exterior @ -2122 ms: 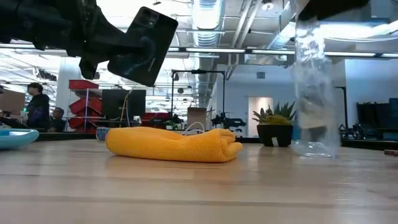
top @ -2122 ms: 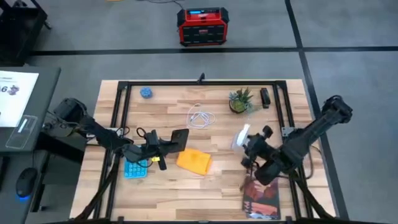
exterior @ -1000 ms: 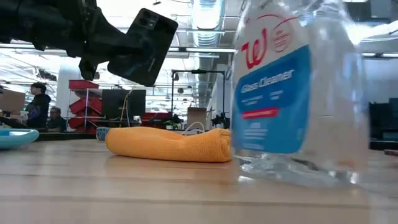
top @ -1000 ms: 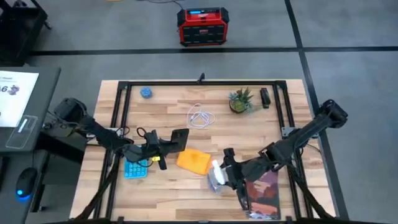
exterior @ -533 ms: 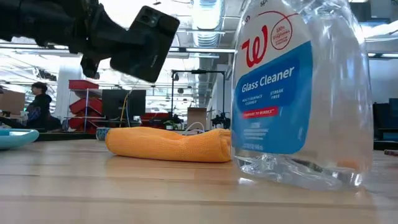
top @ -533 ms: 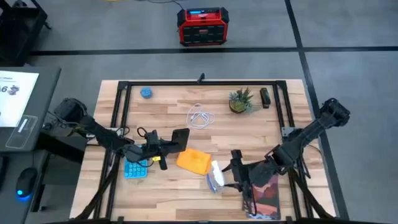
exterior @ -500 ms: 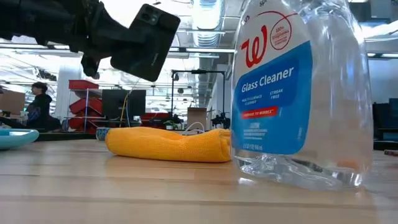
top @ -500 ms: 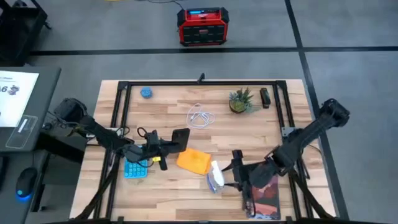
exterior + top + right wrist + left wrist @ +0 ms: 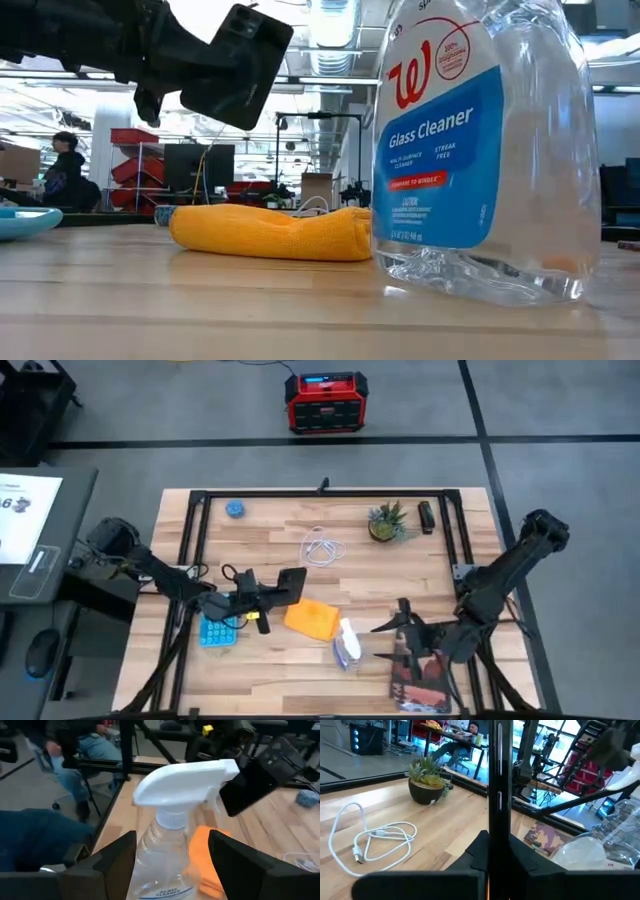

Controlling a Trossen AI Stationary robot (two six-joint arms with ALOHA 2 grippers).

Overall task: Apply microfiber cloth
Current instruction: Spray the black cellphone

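**Bottle set down, cloth not yet touched**

From above, my left gripper (image 9: 268, 592) hangs over the table with its fingers clamped on the black smartphone (image 9: 289, 585). The microfiber cloth (image 9: 312, 617) lies folded on the wood just beside the phone, toward my right arm, and nothing grips it. The glass cleaner bottle (image 9: 347, 643) stands just beside the cloth's far corner. My right gripper (image 9: 392, 641) sits a little apart from the bottle, over the edge of the dark reddish book (image 9: 420, 680), its fingers spread and holding nothing.

At table height, the cloth (image 9: 270, 232) rests flat on the boards, the bottle (image 9: 478, 150) looms close in front, and the phone (image 9: 236, 67) is held tilted in the air above the cloth.

Through my left wrist, the phone (image 9: 499, 795) shows edge-on, pinched upright between my two fingers.

Through my right wrist, my fingers (image 9: 250, 870) stand wide either side of the bottle's white sprayer (image 9: 185, 782), clear of it; the orange cloth (image 9: 207, 855) shows just behind.

My judgement: the phone is presented and the bottle is parked, but the wiping itself has not begun. Left to do: pick up the cloth with my free right gripper and bring it to the phone.
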